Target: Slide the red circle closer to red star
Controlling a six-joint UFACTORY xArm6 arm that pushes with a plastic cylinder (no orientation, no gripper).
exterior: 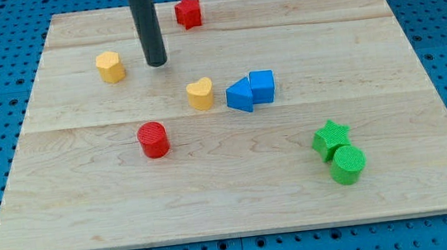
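Observation:
The red circle [153, 139] lies left of the board's middle. The red star [187, 12] sits near the view's top edge, well above and a little right of the circle. My tip [157, 64] rests on the board between them, right of the yellow hexagon [110, 67], above the red circle and below-left of the red star. It touches no block.
A yellow heart [200, 94] sits mid-board, with a blue triangle [240, 96] and blue cube [262, 85] touching just to its right. A green star [330, 139] and green circle [347, 164] touch at the lower right. The wooden board [93, 230] lies on a blue pegboard.

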